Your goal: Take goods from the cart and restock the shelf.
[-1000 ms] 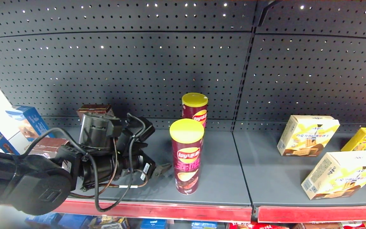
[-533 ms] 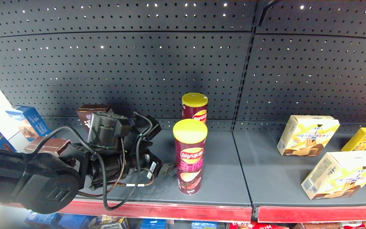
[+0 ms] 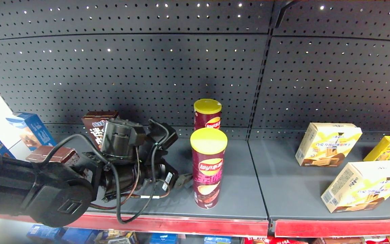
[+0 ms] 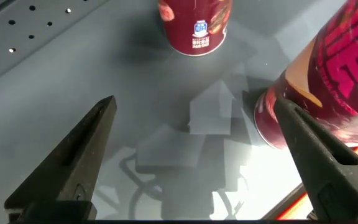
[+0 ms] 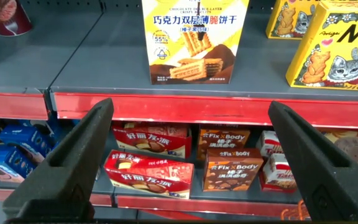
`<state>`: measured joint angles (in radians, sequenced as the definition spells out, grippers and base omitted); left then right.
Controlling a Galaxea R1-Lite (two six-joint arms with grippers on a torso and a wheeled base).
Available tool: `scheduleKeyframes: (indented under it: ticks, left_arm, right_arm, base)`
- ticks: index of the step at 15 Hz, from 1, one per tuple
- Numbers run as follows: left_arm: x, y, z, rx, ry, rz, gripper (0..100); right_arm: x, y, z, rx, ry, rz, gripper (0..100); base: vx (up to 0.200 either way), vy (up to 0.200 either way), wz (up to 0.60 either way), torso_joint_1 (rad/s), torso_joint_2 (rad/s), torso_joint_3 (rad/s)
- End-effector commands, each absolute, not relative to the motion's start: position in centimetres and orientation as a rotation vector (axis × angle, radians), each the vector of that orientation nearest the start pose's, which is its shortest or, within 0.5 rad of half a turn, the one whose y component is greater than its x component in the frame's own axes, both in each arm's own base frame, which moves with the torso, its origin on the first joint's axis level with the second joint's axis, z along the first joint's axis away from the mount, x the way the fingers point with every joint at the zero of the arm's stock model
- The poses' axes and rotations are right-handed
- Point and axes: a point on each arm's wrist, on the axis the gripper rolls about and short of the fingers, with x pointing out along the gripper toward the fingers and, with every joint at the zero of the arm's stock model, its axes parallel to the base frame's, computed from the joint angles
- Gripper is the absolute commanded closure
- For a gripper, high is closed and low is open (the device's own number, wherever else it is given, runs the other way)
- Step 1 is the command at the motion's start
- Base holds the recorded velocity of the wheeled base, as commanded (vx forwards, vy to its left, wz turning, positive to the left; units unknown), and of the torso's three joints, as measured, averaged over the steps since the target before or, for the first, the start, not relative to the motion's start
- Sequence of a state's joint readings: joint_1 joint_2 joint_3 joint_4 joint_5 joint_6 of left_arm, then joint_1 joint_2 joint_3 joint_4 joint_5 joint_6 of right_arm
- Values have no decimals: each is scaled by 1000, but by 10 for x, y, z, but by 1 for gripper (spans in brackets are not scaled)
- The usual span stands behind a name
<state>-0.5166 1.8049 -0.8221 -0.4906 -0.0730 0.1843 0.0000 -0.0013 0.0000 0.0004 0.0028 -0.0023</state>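
A tall maroon crisp tube with a flat yellow lid, the front can (image 3: 208,169), is standing upright near the front lip of the grey metal shelf (image 3: 235,200). Directly behind it a 2nd matching tube, the rear can (image 3: 207,113), is standing close to the dark perforated back panel (image 3: 147,74), with a small gap between the 2.

The left gripper (image 3: 184,179) is hanging low over the shelf just beside the front can. In the left wrist view, the left gripper (image 4: 192,104) is spreading its jaws wide and gripping nothing. 1 finger (image 4: 316,155) is lying at the base of the front can (image 4: 328,81); whether it is touching is unclear. The right gripper (image 5: 190,107) is also gaping wide and empty, facing the shelf's red edge below a yellow-and-white biscuit box.

Brown boxes (image 3: 96,127) are sitting on the shelf behind the left arm, and yellow-and-white biscuit boxes (image 3: 327,144) are lying well apart to the right.

Judging from this, 2 cans are already sitting placed. The front can looks released, so lining it up, withdrawing and fetching more from the cart are probably remaining.
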Motion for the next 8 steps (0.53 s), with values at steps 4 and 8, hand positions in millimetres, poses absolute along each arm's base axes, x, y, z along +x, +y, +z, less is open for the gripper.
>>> scheduleKeyframes:
  ticks: [4,8]
  left_arm:
    - [283,-151,145,291,410,-570,0]
    - [289,-122,194,242,228,-465,0]
  right_arm:
    - [-23,0,75,-3,0,3,0]
    - [-23,0,75,-3,0,3,0]
  base:
    - [0,0,0,0,0,0]
    - [0,0,0,0,0,0]
